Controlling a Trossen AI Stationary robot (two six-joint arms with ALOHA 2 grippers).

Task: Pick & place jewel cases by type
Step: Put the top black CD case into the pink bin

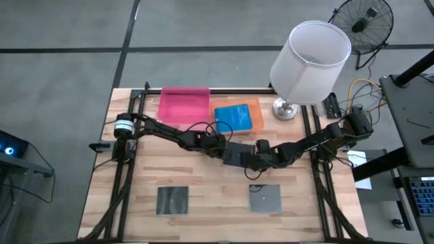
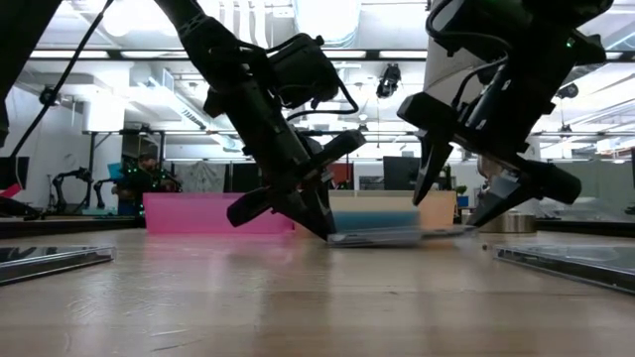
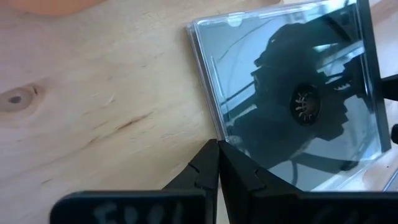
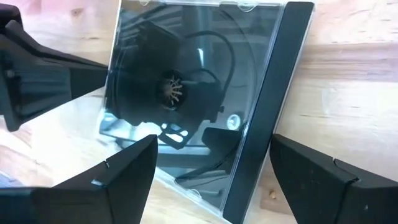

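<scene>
My closed left gripper [image 3: 217, 163] braces a glossy dark square jewel case [image 1: 237, 153]; my open right gripper [image 4: 211, 171] straddles it. Blue rectangular cases [image 1: 234, 116] already fill the orange tray [image 1: 255, 108]; two dark cases [image 1: 173, 200] remain.

Glossy plastic jewel case [image 4: 186, 93]; matt grained wood table [image 3: 93, 112]

Two dark, jointed arms with black cables looped along their links; left gripper [image 3: 217, 163] ends in matte black wedge-shaped fingers on a bar bearing faint pale lettering; right gripper [image 4: 211, 171] has broad, angular black fingers.
</scene>
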